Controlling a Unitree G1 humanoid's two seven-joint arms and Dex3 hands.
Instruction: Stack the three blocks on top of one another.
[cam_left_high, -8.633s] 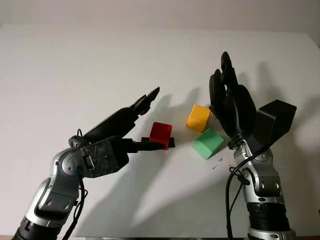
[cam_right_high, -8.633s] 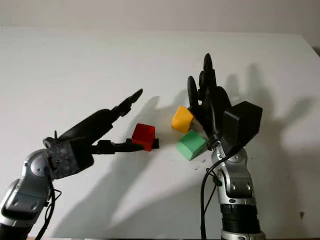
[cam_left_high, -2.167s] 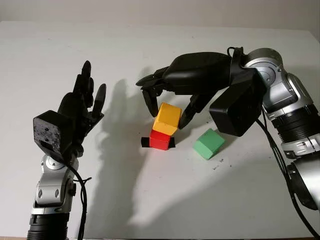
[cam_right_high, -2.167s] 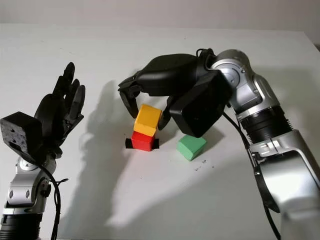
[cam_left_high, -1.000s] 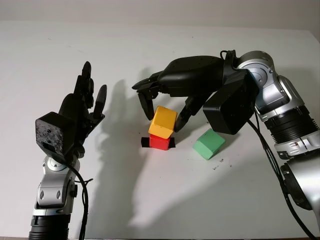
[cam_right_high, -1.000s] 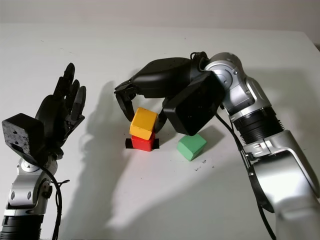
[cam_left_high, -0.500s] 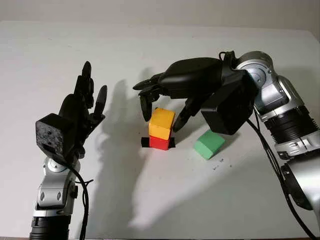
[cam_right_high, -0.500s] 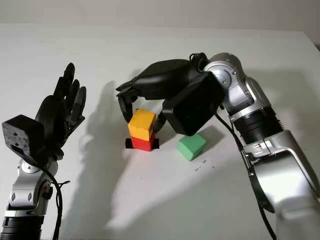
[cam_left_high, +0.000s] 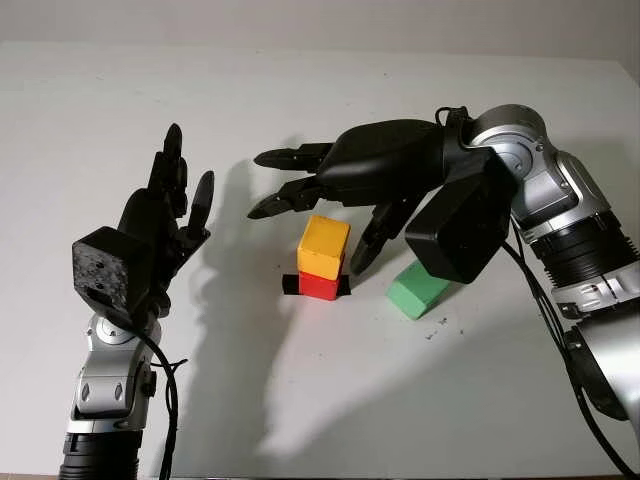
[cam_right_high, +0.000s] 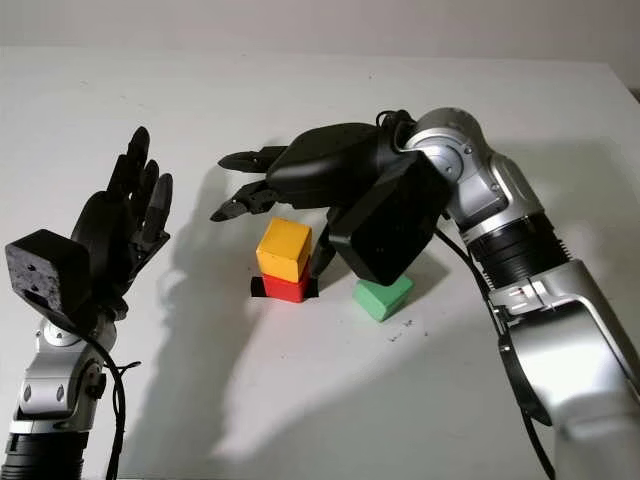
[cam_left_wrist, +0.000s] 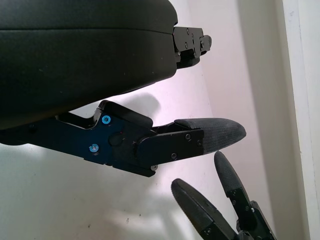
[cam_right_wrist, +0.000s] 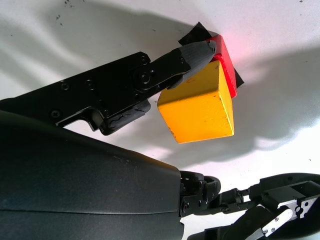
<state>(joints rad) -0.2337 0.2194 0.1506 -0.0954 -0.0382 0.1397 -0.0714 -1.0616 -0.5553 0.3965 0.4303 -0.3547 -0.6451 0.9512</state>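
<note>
Scanning from the left: the left hand (cam_left_high: 150, 225) is held upright above the desk (cam_left_high: 300, 400), well apart from the blocks, open and holding nothing.

At centre, the yellow block (cam_left_high: 324, 247) sits on the red block (cam_left_high: 319, 285), which rests on a strip of black tape (cam_left_high: 290, 285) on the desk. The yellow block appears slightly turned relative to the red one but seated.

The right hand (cam_left_high: 320, 195) hovers over this pair, open, fingers extended past the yellow block; in the right wrist view one fingertip (cam_right_wrist: 197, 50) lies close by the block's upper edge, and contact cannot be confirmed. It grips nothing.

To the right, the green block (cam_left_high: 418, 288) lies on the desk beside the stack, partly hidden behind the right wrist housing.

Assessment: two of three blocks are stacked. Outstanding: picking up the green block and placing it on the yellow one.
</note>
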